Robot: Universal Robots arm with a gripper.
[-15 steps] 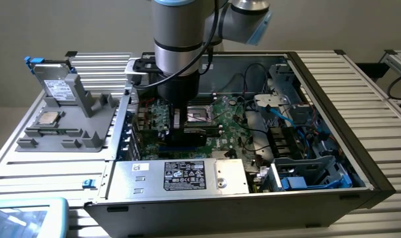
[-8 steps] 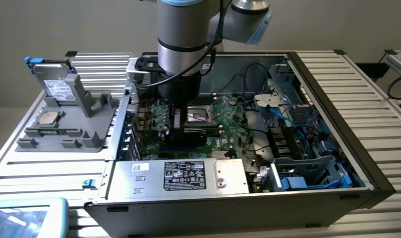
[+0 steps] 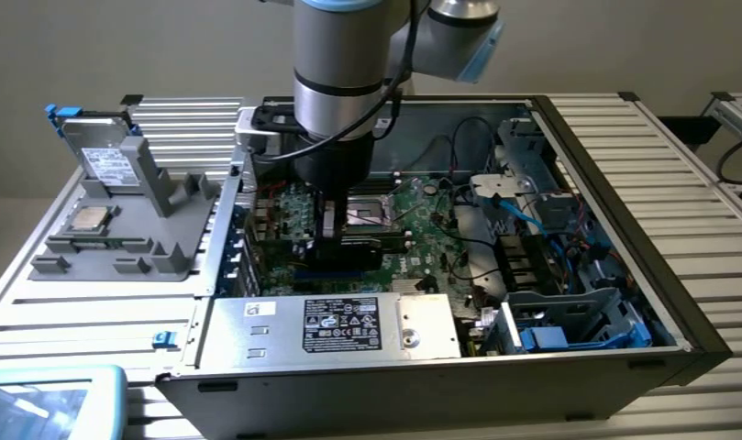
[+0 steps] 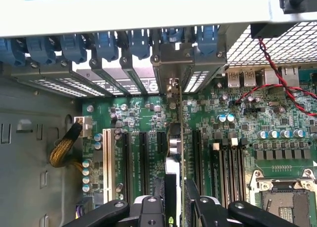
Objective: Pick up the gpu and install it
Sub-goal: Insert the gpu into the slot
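While the arm reaches straight down into the open computer case point(image 3: 407, 403), the gripper point(image 4: 173, 209) is clamped on the gpu point(image 4: 174, 142), its black fingers point(image 4: 148, 209) pressed against the card's two faces. The gpu stands on edge over the green motherboard point(image 4: 237, 113), in line with an expansion slot, its silver end bracket point(image 4: 171, 63) against the case's rear wall among the blue retaining clips point(image 4: 106, 43). Whether its lower edge sits fully in the slot is hard to tell from here. In the exterior view the gripper is just beside the processor socket point(image 3: 373, 213); a grey fixture point(image 3: 162, 197) holding a silver drive point(image 3: 102, 160) stands outside the case on the exterior view's left.
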